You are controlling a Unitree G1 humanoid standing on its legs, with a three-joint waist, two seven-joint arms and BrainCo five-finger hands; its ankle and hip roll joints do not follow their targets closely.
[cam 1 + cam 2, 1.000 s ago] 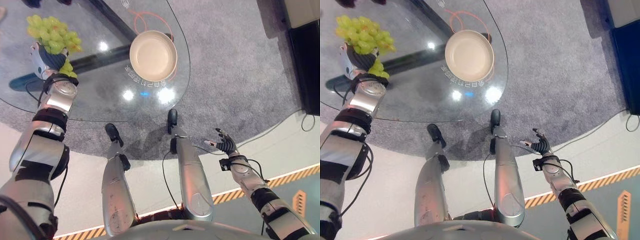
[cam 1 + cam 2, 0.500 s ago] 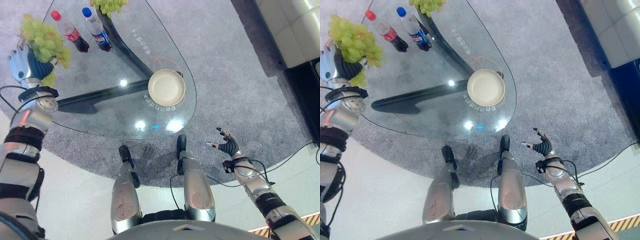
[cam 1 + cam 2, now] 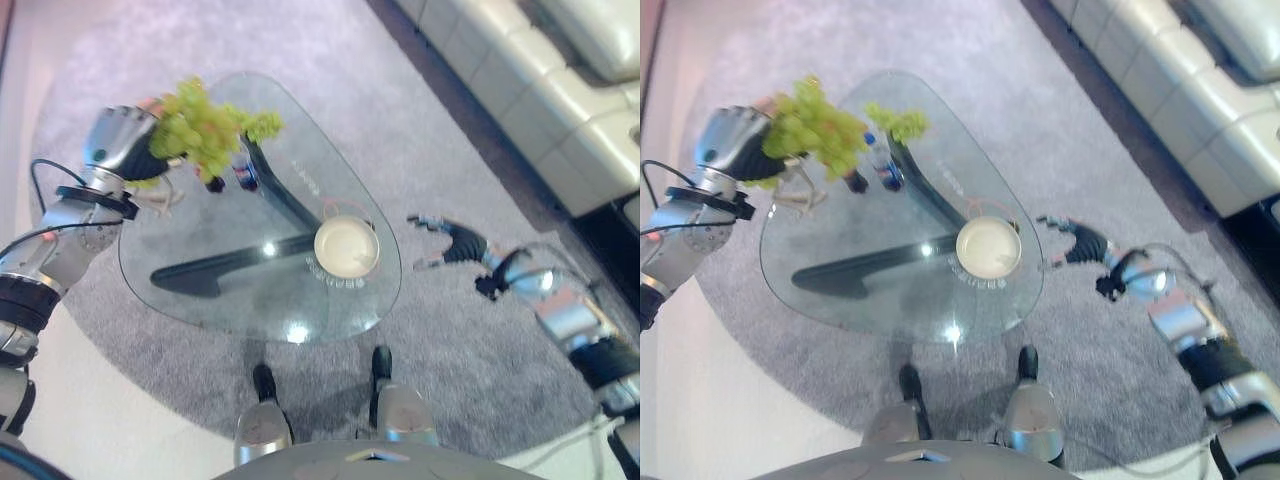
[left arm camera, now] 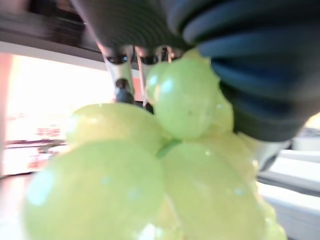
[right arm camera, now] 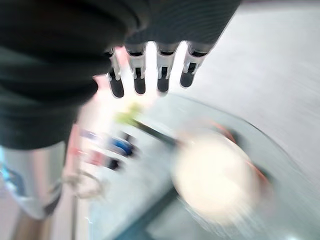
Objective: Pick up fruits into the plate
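Note:
A bunch of green grapes (image 3: 200,135) hangs above the far left part of the glass table (image 3: 230,290), with my left hand (image 3: 118,146) shut on it. In the left wrist view the grapes (image 4: 165,175) press right against that hand's dark cover (image 4: 250,65). The cream plate (image 3: 347,246) sits near the table's right edge with nothing in it. My right hand (image 3: 458,243) is held open just right of the plate, off the table, its fingers (image 5: 150,75) straight. A second green bunch (image 3: 902,122) lies at the table's far side.
Two bottles, one red-capped (image 3: 852,181) and one blue-capped (image 3: 883,166), stand on the table under the held grapes. A dark table base (image 3: 230,262) shows through the glass. Grey carpet (image 3: 470,380) surrounds the table, and a pale sofa (image 3: 540,90) runs along the far right.
The whole picture has shifted and now takes in the full table. My right hand has come up from beside the leg to the table's right edge. The left hand still holds the grapes.

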